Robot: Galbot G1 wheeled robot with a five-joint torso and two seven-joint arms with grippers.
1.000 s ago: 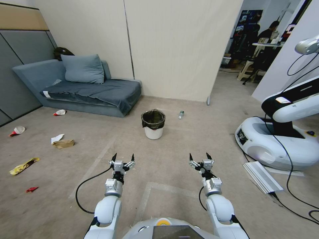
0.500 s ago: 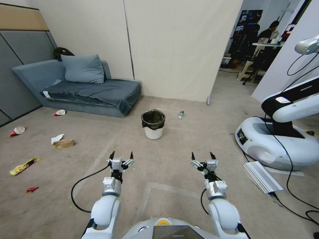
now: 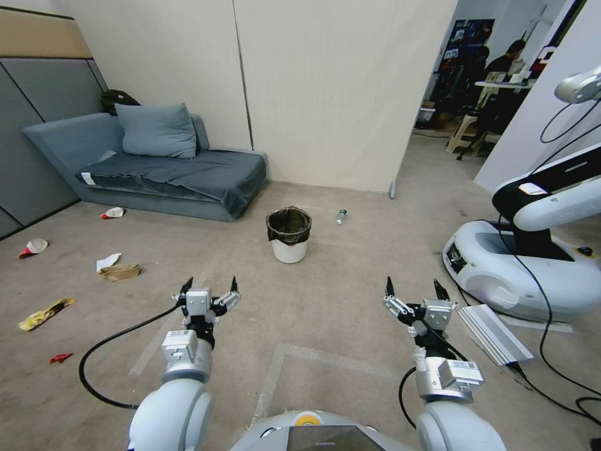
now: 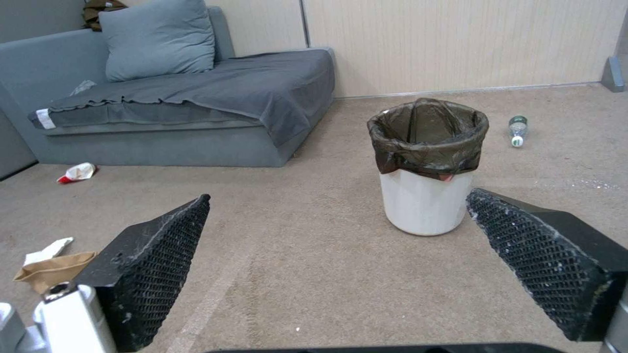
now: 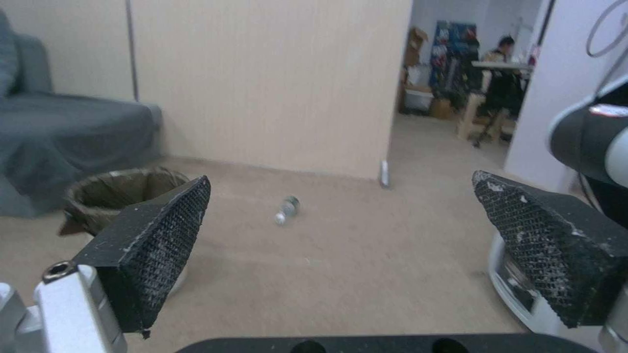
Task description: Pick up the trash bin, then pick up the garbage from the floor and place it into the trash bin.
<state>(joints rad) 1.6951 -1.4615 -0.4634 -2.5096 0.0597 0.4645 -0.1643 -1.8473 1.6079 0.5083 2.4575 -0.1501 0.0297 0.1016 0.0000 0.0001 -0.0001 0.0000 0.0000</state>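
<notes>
My two arms have swung apart since a moment ago: my left gripper (image 3: 209,289) now hangs farther left and nearer to me over the carpet, and my right gripper (image 3: 412,291) has gone out to the right, close to the grey ribbed panel (image 3: 494,333) lying beside the other robot's white base (image 3: 519,275). Both sets of jaws stand wide apart, as before, with nothing between them; the left wrist view shows my black meshed fingertips (image 4: 154,274) spread well clear of each other, and the right wrist view shows the same. The trash bin (image 3: 289,234) has not moved: it stands upright on the floor ahead of me, far from both grippers and roughly between them, white with a dark bag folded over its rim, to the right of the near corner of the grey sofa (image 3: 150,164). A small bottle (image 3: 341,217) lies on the floor just to the right of the bin and a little farther off. The garbage lies scattered on the left where it was: a brown paper bag (image 3: 120,271) touching a white scrap (image 3: 107,260), a yellow packet (image 3: 45,312) nearer me, a small red piece (image 3: 60,357) nearest of all, and two red-and-white wrappers, one (image 3: 113,212) at the foot of the sofa and one (image 3: 33,246) at the far left.
</notes>
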